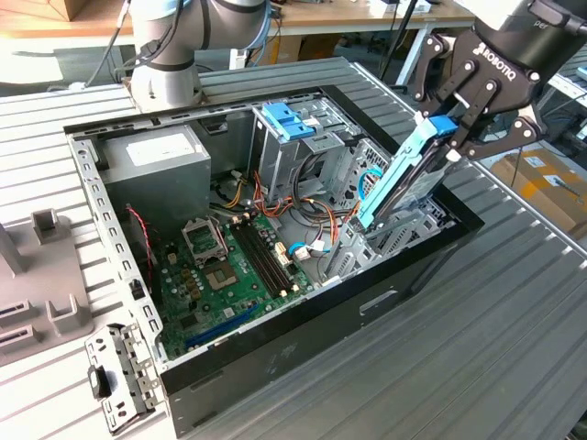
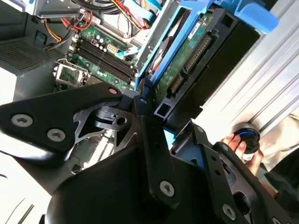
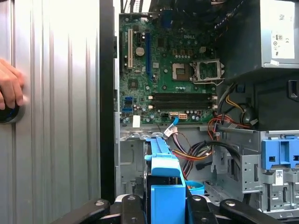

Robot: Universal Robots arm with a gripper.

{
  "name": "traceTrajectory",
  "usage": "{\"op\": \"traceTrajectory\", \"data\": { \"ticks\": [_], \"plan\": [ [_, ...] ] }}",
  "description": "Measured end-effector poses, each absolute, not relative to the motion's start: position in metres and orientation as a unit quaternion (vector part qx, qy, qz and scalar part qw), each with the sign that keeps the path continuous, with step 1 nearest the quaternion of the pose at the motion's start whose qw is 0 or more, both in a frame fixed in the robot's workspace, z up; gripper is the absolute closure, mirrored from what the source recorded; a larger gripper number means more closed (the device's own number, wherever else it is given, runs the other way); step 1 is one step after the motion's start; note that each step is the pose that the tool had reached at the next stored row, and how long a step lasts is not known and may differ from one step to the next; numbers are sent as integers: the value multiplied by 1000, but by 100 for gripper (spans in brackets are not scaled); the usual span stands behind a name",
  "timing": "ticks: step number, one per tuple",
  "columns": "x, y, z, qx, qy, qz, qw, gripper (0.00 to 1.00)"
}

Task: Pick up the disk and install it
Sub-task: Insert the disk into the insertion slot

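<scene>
At the upper right of the exterior view the gripper [image 1: 451, 137] is clamped narrowly on the upper end of the disk [image 1: 404, 179], its black fingers [image 1: 477, 124] pressing on the light blue carrier bracket. The disk hangs tilted, upper end toward the gripper, lower end dipping into the open computer case [image 1: 110, 229] at the metal drive cage [image 1: 413, 225] near the case's right wall. In the second wrist view the disk [image 2: 187, 51] shows its green circuit board and dark connector edge, framed in light blue plastic, rising from between the gripper [image 2: 156, 114] links toward the upper right of the frame. In the first wrist view the blue bracket of the disk [image 3: 164, 182] stands at lower centre, below the motherboard [image 3: 163, 74] in the frame. A separate blue latch piece [image 1: 289, 119] sits atop the other cage at upper centre of the exterior view. A person's hand [image 3: 10, 88] rests on a dark round knob [image 3: 7, 113] at the left edge of the first wrist view.
</scene>
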State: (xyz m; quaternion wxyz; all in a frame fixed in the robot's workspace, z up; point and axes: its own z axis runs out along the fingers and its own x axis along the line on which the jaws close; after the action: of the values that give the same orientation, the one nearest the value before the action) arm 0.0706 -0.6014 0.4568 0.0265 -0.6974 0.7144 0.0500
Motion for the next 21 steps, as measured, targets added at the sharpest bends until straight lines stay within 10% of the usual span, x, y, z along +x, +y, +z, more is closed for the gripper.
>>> {"op": "traceTrajectory", "data": {
  "ticks": [21],
  "plan": [
    [75,-597,437,-700,712,50,26,64]
  ]
}}
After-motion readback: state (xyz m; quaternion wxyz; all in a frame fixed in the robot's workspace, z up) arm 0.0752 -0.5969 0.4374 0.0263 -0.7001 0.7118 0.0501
